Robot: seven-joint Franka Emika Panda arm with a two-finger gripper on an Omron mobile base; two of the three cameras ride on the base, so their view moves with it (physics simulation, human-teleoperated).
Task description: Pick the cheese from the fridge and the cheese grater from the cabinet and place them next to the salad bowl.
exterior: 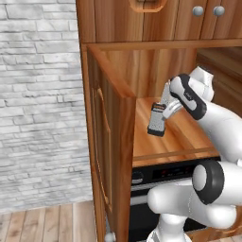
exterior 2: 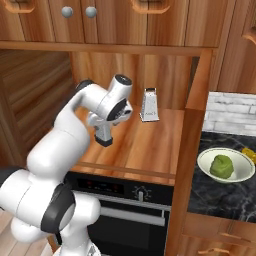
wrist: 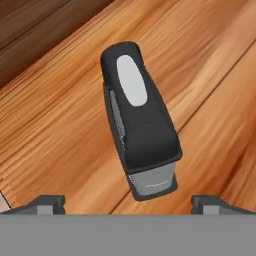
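Reddish wood lines the open cabinet (exterior 2: pixel 197 95), whose door stands swung out over a dark oven (exterior 2: pixel 125 200). To its right is a black marble counter (exterior 2: pixel 220 200).

Finding 1: the cheese grater (exterior 2: pixel 149 105), pale silver and tapered, stands upright at the back of the cabinet shelf. It is untouched and well apart from the arm.

Finding 2: the gripper (wrist: pixel 129 204) hangs just over a different item, a darker boxy grater (wrist: pixel 140 125) with a black handle. This grater is tilted in the left base view. The pincer is fully released. Its fingertips (wrist: pixel 47 202) sit wide on either side of the black handle and touch nothing, so nothing is held. Whether the boxy grater rests squarely on the shelf cannot be told.

Finding 3: the salad bowl (exterior 2: pixel 202 161), white with a green leafy lump, sits on the marble counter. A small yellow piece (exterior 2: pixel 248 153) lies just beside it at the picture's edge. It may be the cheese, but too little shows to confirm.

Assessment: the cabinet is open, so access is done. The grater leg is not yet begun in earnest, with no grasp made. The hand appears lined up on the wrong grater and, in my judgement, needs redirecting to the pale one. That grater must then be carried to the bowl. The cheese leg is unverified.
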